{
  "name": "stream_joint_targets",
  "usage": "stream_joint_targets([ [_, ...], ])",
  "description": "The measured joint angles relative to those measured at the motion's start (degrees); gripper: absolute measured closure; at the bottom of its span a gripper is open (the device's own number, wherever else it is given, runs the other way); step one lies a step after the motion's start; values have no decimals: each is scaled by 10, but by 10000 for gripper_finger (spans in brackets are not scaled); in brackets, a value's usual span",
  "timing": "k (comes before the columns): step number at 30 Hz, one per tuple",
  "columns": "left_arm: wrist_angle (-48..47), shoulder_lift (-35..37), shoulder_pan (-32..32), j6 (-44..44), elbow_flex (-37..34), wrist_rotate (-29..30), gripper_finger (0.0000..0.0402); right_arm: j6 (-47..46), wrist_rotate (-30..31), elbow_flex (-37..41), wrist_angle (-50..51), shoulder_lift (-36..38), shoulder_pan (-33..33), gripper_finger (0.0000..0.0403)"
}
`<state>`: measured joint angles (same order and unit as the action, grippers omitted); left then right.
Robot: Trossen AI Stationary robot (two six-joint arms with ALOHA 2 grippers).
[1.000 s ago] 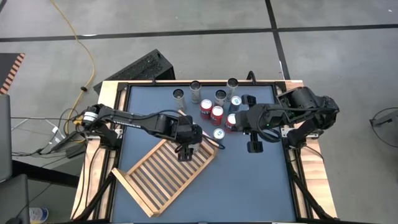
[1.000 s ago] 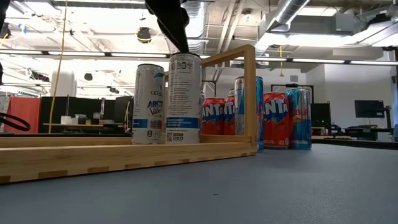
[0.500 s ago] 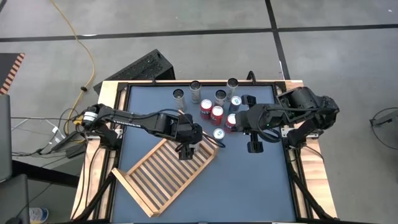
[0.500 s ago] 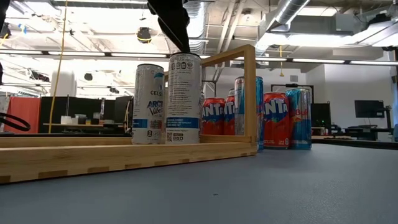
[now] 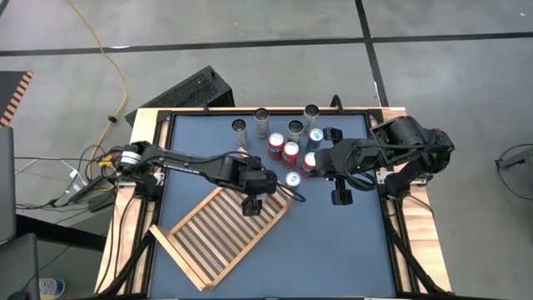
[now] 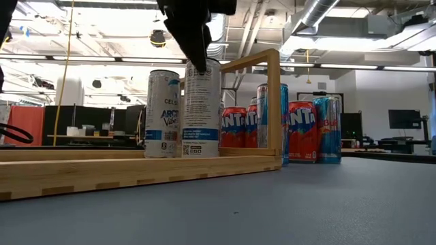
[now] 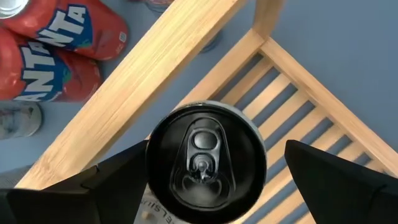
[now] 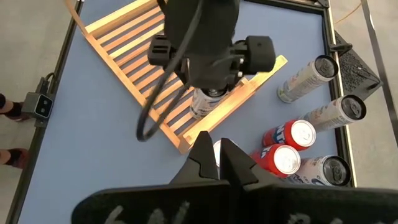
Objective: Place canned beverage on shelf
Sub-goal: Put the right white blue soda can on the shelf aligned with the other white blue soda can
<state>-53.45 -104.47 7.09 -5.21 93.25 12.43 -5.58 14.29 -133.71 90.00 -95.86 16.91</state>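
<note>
Since a second ago the left gripper (image 7: pixel 205 174) has been coming down, opening wider, over the white can (image 7: pixel 205 163) on the shelf (image 5: pixel 218 236); next it needs lowering further around the can. The right gripper (image 8: pixel 217 163) is waiting, pinched together.

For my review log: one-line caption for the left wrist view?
Open left pincer straddles a can standing upright on the slatted wooden shelf.

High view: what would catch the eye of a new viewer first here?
First, the large slatted wooden shelf lying askew on the blue table. The left gripper hangs open above a tall white can standing on the shelf's far corner. Behind it, loose cans cluster near the shut right gripper.
</note>
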Motion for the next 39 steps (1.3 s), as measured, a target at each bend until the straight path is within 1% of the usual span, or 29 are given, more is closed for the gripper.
stream_joint_targets([
  [5, -1, 2, 0, -1, 0, 1, 56, 0, -5, 0, 0, 0, 0, 403],
  [11, -3, 1, 0, -11, 0, 0, 79, 0, -6, 0, 0, 0, 0, 403],
  [14, -3, 1, 0, -10, 0, -2, 100, 0, -9, 0, 0, 0, 0, 403],
  [20, 0, 1, 0, 14, 0, -27, 151, 0, -11, 0, 0, 0, 0, 403],
  [22, 1, 3, 0, 24, 0, -28, 157, 0, -11, 0, 0, 0, 2, 403],
  [25, 0, 8, 0, 41, 0, -32, 151, 0, -11, 0, 0, 0, 4, 403],
  [31, -16, 35, 1, 104, 0, -54, 147, 2, -11, 0, 0, 0, 5, 403],
  [35, -18, 45, 0, 174, 0, -63, 146, 8, -11, 0, 0, 0, 5, 403],
  [37, -19, 45, 0, 223, 0, -70, 146, 12, -11, 0, 0, 0, 5, 403],
  [39, -35, 45, 0, 276, 0, -93, 146, 12, -11, 0, 0, 0, 5, 403],
])
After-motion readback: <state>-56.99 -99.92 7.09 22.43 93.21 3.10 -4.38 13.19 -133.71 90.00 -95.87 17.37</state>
